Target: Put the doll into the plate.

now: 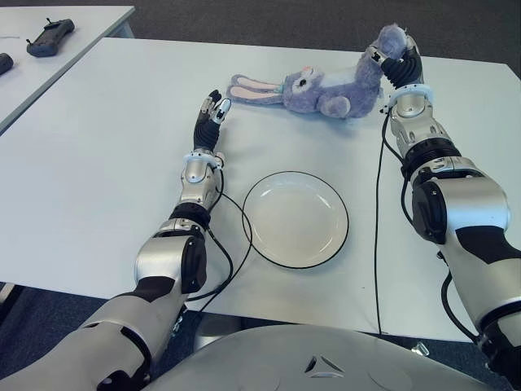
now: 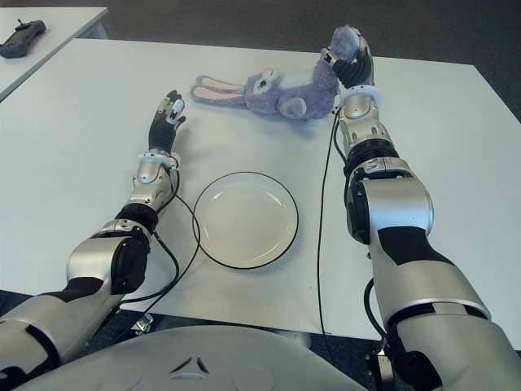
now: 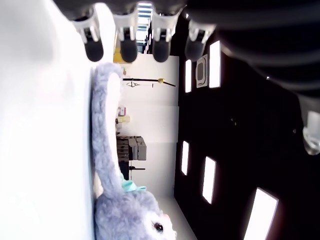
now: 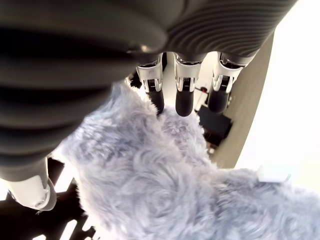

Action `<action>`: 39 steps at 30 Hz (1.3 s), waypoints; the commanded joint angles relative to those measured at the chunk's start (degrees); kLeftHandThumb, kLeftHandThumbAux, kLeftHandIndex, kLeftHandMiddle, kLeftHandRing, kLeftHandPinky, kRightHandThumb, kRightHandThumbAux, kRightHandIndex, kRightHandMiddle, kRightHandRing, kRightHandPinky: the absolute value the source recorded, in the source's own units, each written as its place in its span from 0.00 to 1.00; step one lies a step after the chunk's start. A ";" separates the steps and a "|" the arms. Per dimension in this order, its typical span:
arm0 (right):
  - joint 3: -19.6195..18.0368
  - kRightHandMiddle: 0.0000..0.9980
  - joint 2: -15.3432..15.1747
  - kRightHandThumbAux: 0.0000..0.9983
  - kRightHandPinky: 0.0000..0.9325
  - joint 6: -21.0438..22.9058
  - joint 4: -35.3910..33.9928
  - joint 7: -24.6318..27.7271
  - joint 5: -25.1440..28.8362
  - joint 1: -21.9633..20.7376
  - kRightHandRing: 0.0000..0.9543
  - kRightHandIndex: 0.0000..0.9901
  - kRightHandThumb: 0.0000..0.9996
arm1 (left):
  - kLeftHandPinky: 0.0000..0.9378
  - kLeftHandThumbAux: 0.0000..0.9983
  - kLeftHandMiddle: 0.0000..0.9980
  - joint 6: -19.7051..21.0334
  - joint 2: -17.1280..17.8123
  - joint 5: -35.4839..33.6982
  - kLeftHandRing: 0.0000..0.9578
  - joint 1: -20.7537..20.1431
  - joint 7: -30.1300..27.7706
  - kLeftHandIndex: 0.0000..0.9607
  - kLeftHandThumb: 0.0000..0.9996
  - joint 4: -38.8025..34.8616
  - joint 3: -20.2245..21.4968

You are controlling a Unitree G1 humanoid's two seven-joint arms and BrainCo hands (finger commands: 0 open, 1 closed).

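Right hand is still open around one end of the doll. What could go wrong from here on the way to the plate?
1. The right hand is still open around only the far end of the doll; most of the body lies on the table, so it may slip free.
2. The long ears trail toward the open left hand and might drag or snag.
3. The doll looks long beside the plate, so it may overhang the rim.
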 commanded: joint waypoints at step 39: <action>-10.42 0.60 2.92 0.70 0.72 8.04 1.96 0.61 8.98 -2.40 0.65 0.43 0.71 | 0.00 0.40 0.00 6.57 -3.20 -1.30 0.00 14.60 0.00 0.00 0.00 9.68 0.34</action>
